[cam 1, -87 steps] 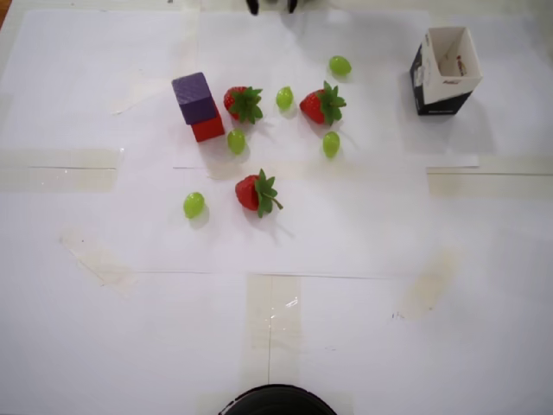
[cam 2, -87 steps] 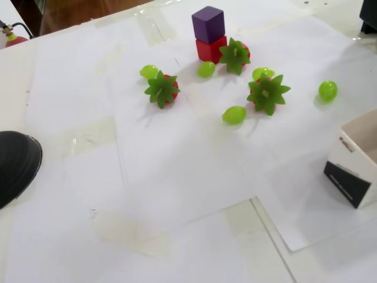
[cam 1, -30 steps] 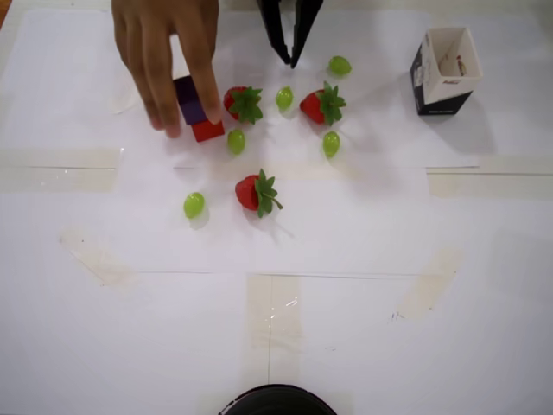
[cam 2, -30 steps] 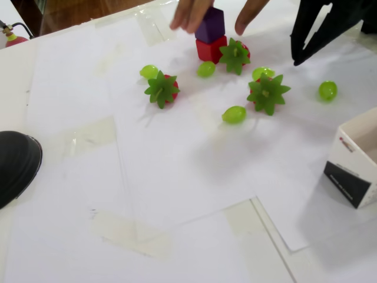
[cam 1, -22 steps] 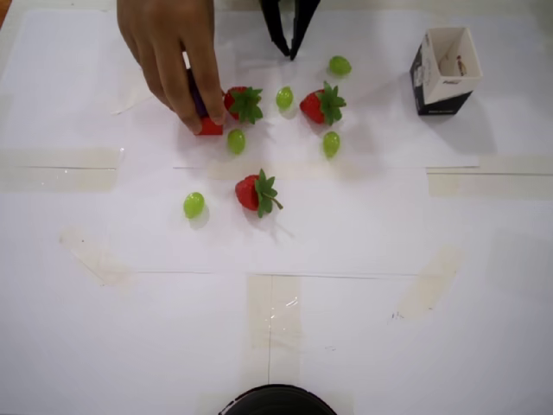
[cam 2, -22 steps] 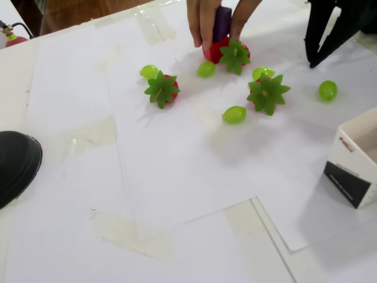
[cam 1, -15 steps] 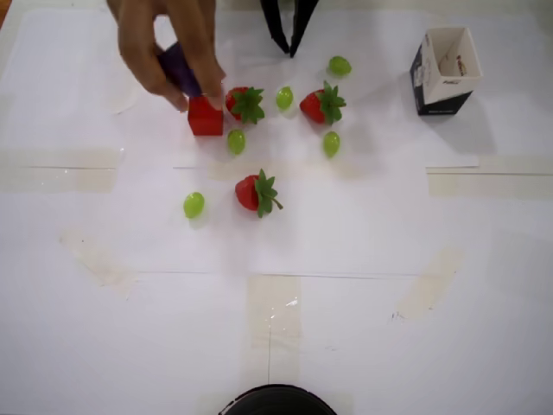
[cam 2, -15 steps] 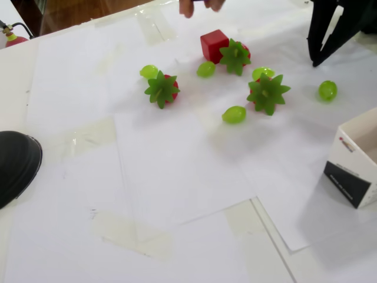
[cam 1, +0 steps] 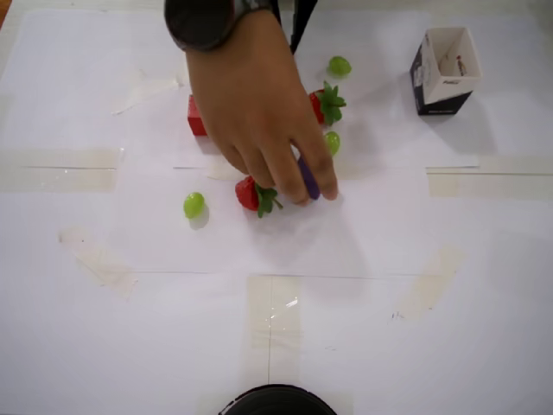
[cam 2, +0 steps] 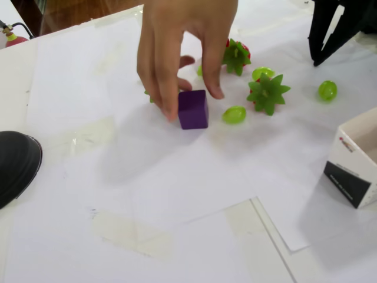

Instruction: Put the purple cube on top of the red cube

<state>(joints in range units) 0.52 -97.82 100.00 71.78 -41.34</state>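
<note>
White paper sheets, joined with strips of clear tape, cover the table (cam 2: 177, 236). A person's hand (cam 2: 177, 41) reaches over the sheets, fingers touching the purple cube (cam 2: 192, 109), which sits on the paper just beside a green grape (cam 2: 234, 114). In the overhead view only a sliver of the purple cube (cam 1: 308, 179) shows under the fingers. The red cube (cam 1: 195, 119) sits well apart from it, near the far edge, mostly hidden by the hand. So the stack is not made: the whole pick and place is left to do. The end effector (cam 2: 318, 59), black with two pointed fingers a little apart, hangs empty at the far edge. Both cubes look matte and sharp-edged; the strawberries (cam 2: 266, 91) have stiff plastic-looking leaves, the grapes are glossy ovals. An open paper carton (cam 1: 442, 71) stands aside.
</note>
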